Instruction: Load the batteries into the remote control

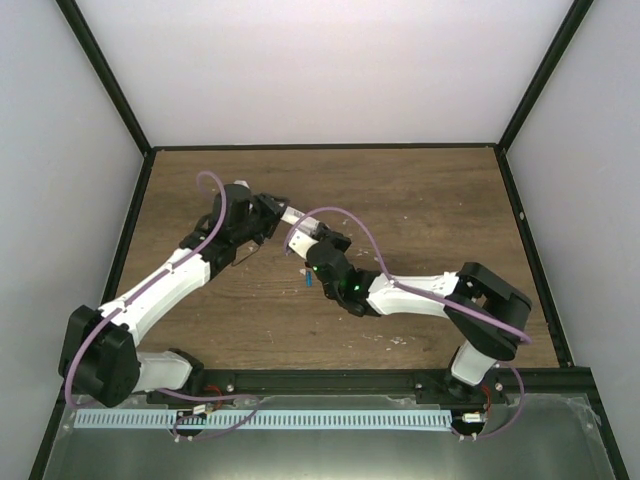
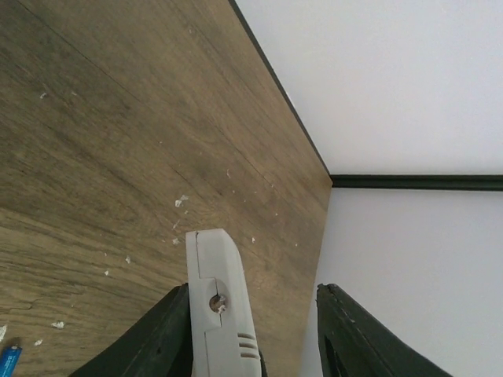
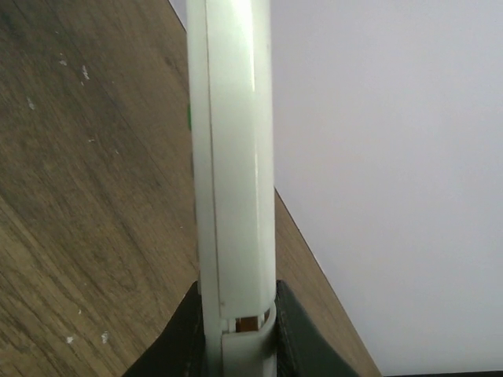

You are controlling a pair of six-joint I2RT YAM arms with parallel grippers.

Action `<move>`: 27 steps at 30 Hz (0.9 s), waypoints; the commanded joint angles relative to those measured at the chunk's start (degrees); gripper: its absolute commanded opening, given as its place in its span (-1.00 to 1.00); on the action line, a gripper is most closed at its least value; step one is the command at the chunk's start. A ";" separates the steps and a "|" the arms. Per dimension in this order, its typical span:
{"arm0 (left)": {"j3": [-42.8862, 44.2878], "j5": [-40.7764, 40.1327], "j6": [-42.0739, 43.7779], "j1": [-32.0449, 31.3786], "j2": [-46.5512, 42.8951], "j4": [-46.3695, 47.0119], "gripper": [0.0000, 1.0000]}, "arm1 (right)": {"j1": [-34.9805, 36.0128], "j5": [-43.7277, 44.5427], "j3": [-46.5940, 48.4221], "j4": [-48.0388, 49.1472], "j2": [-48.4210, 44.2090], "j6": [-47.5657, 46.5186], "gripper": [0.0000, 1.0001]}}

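Right wrist view shows the remote control (image 3: 232,157) edge-on, clamped between the fingers of the right gripper (image 3: 236,314) above the middle of the wooden table (image 1: 420,210). Its far-left end sits inside the spread jaws of the left gripper (image 2: 253,302), against one finger only. One blue battery (image 1: 309,280) lies on the table just nearer than the grippers. Any lettering on the casing is too small to read.

Wood-grain brown surface (image 1: 420,210), scattered with pale specks (image 2: 181,201). White enclosure walls (image 1: 320,60) edged by black frame strips (image 1: 320,147). Grey metal tray (image 1: 530,440) along the near edge.
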 commanded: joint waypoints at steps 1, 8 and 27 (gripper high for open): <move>1.84 0.34 0.88 -0.30 0.47 0.58 -0.17 | 0.84 2.38 0.85 3.77 0.92 -2.68 -0.99; 1.65 0.95 1.25 -0.31 0.90 0.23 -0.25 | 1.33 3.32 0.80 6.30 1.16 -4.70 -0.99; 1.30 2.54 2.95 -0.22 1.41 2.94 -0.73 | 1.47 4.50 -0.38 10.03 -1.21 -4.43 -0.49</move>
